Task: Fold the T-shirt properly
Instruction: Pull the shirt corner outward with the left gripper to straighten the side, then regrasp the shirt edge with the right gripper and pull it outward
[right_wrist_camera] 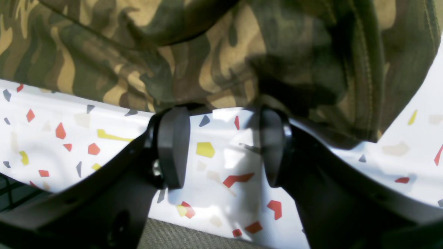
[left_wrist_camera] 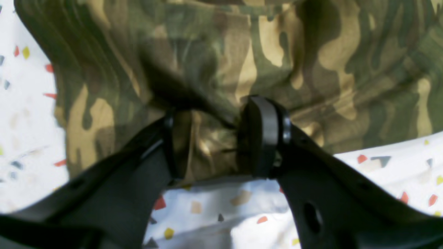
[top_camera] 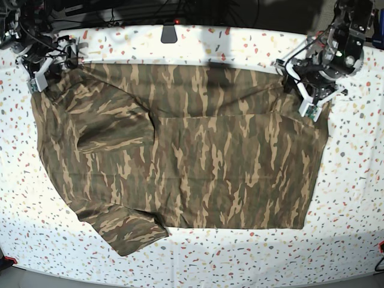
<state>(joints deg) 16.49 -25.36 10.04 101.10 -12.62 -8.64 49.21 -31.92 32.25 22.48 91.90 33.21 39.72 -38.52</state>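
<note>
The camouflage T-shirt (top_camera: 210,156) lies spread flat over most of the table, with one sleeve (top_camera: 129,231) at the front left. My left gripper (top_camera: 312,105) is at the shirt's back right corner. In the left wrist view that left gripper (left_wrist_camera: 214,110) stands open, its black fingers (left_wrist_camera: 263,138) straddling a bunched bit of the T-shirt's (left_wrist_camera: 242,52) edge. My right gripper (top_camera: 39,81) is at the back left corner. Seen from the right wrist, the right gripper (right_wrist_camera: 221,114) is open over bare table cover, with the T-shirt's (right_wrist_camera: 207,52) edge just past its fingertips.
The table (top_camera: 354,198) wears a white cover with coloured flecks. Cables and dark gear crowd the back edge, with a small black object (top_camera: 170,33) at back centre. The cover's edge (right_wrist_camera: 193,235) shows close under the right gripper.
</note>
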